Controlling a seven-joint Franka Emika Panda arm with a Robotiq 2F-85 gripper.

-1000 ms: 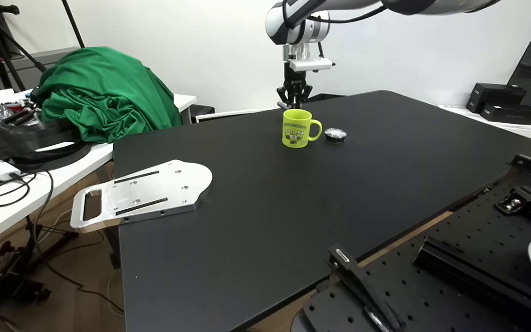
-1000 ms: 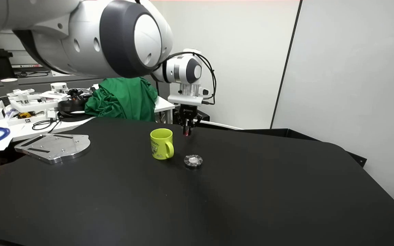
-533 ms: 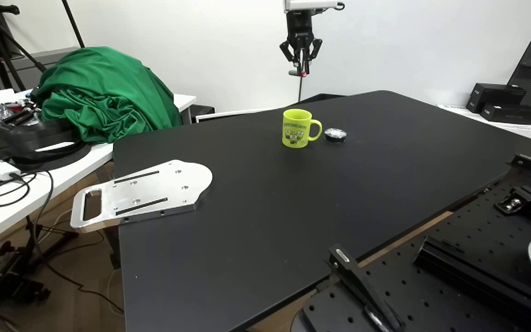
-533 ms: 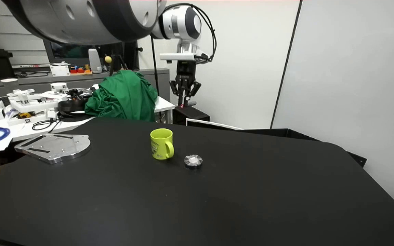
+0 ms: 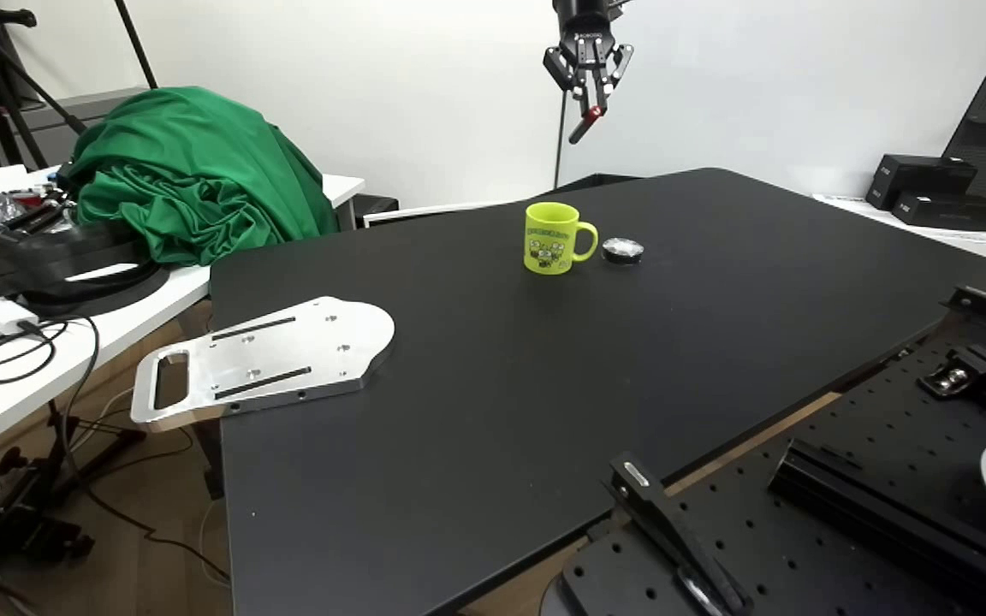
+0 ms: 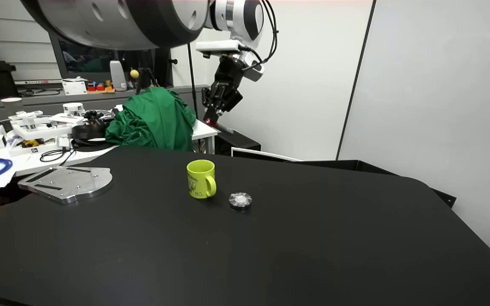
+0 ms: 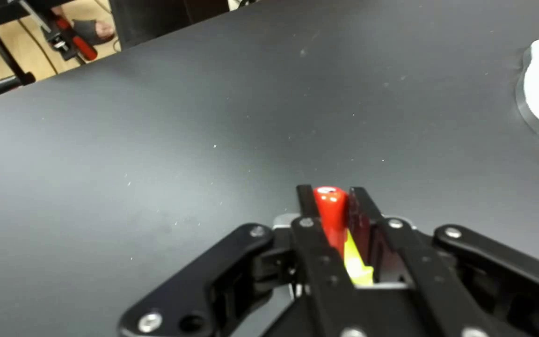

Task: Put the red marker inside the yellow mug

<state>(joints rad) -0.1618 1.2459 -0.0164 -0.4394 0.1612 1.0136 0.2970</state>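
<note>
Gripper (image 5: 593, 109) is positioned well above the table (image 5: 476, 428), toward the far side in both exterior views. I see its jaws closed to the thickness of the red marker (image 5: 583, 127), clamping the red end; the dark remainder slants downward to the left in an exterior view. Yellow mug (image 5: 548, 244) stands upright on the table, apart from the marker, just left of a black disc (image 5: 622, 251).
</note>
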